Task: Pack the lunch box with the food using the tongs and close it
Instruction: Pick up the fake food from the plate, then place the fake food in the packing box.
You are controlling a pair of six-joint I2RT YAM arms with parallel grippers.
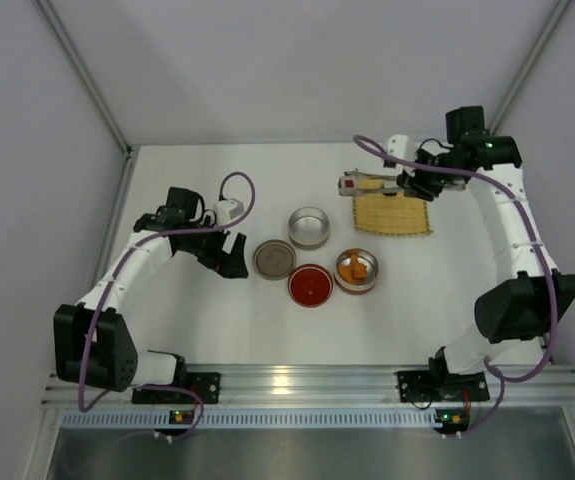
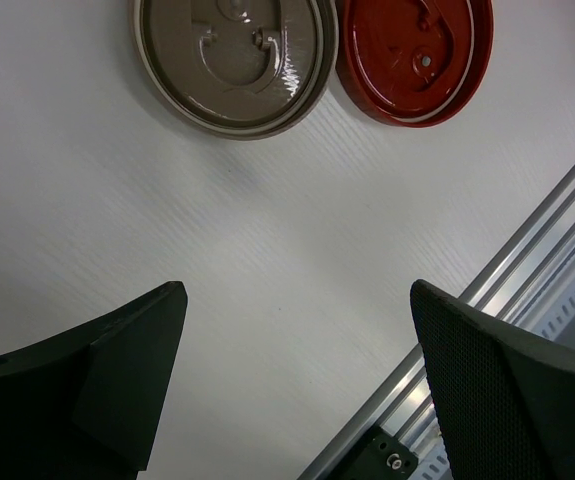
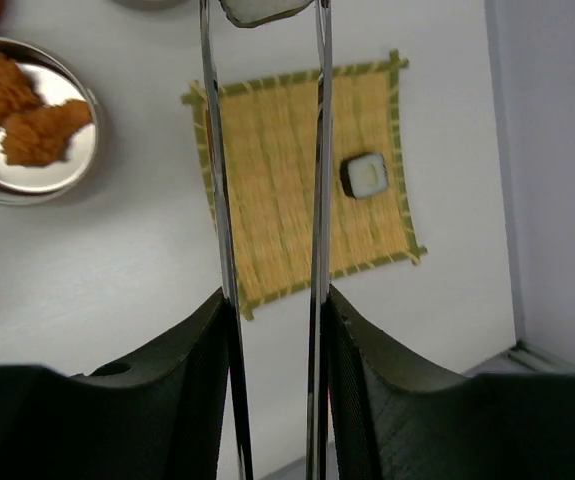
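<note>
Mirror-bright metal tongs [image 3: 319, 150], a coarse woven straw mat [image 3: 272, 180], a glossy red plastic lid [image 2: 412, 50], rough-crusted fried pieces [image 3: 42, 130].

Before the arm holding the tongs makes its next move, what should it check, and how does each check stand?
1. Tongs clamped in right end effector: ok.
2. Sushi roll pinched at the tong tips: ok, though cut off by the frame edge.
3. Empty tin open to receive it: ok.
4. Fried pieces inside their tin: ok.
5. Other roll packed: not ok, it lies on the mat.
6. Left end effector open, holding nothing: ok.
</note>
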